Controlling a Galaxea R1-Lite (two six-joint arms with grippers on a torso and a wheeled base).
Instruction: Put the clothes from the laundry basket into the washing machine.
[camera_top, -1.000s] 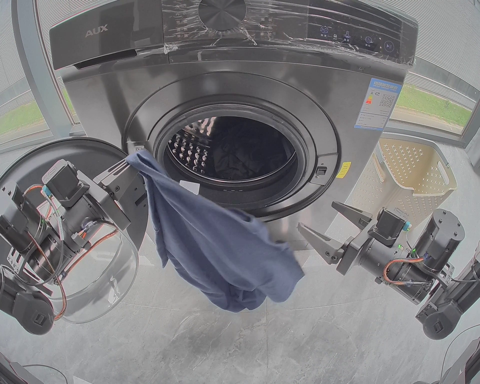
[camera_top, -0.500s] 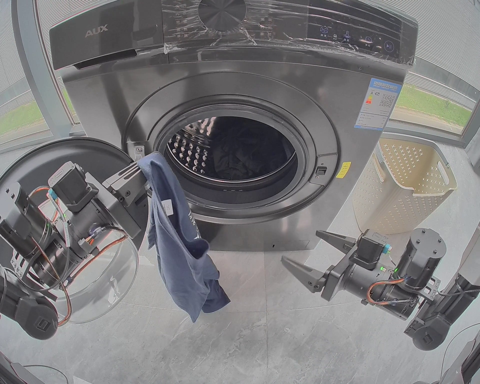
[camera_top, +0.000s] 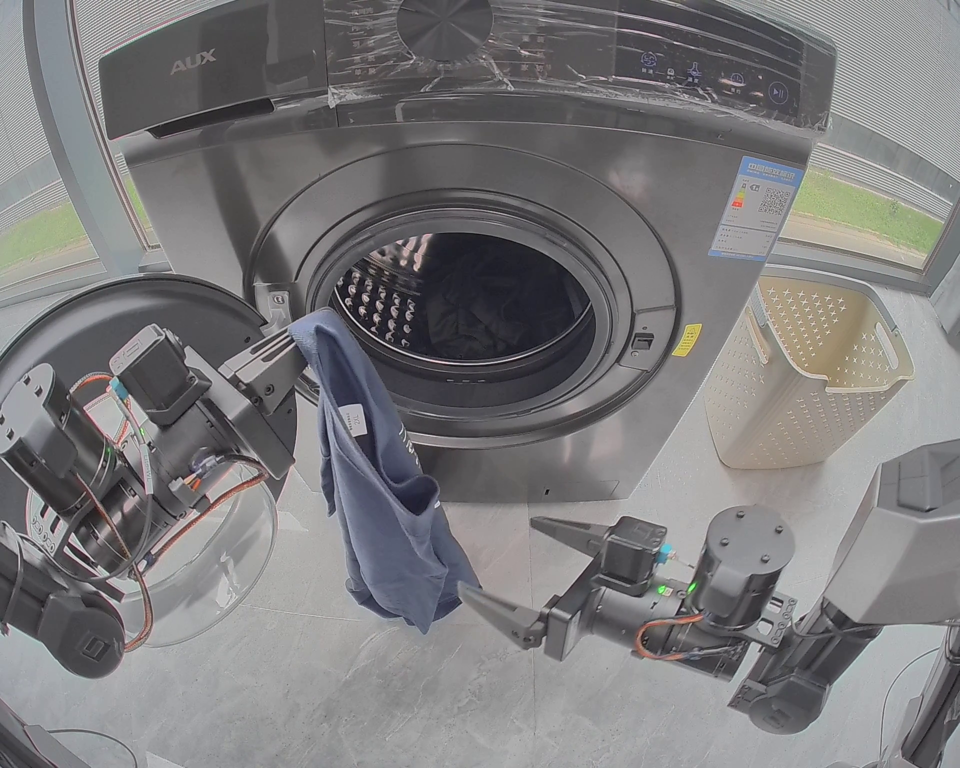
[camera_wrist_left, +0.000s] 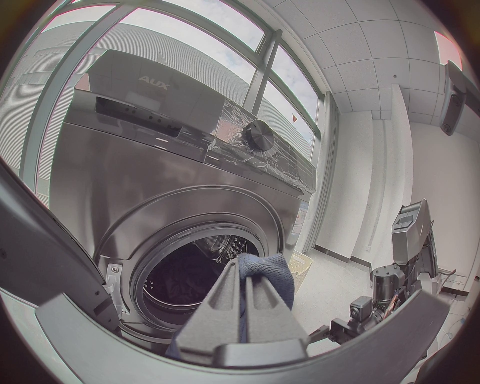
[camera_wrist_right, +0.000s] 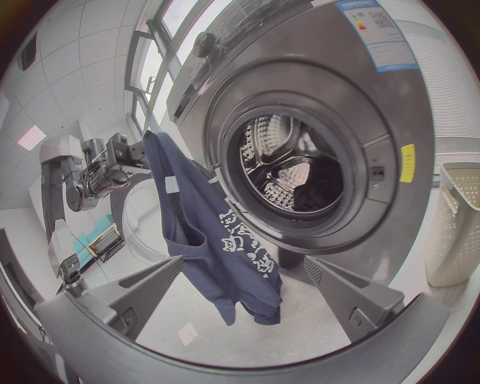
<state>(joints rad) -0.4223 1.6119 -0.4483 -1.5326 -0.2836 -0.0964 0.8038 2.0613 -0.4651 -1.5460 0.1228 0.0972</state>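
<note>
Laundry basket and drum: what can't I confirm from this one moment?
- Laundry basket: head view, its near wall hides the bottom; right wrist view cuts it at the edge, so leftover clothes cannot be told.
- Drum: the dark cloth inside lies in shadow; pieces cannot be counted.
- Dark blue shirt: left wrist view, left gripper hides all but the pinched fold.

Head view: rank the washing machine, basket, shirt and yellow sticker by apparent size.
washing machine
basket and shirt: about alike, and the shirt hangs nearer the camera, so unranked
yellow sticker
</note>
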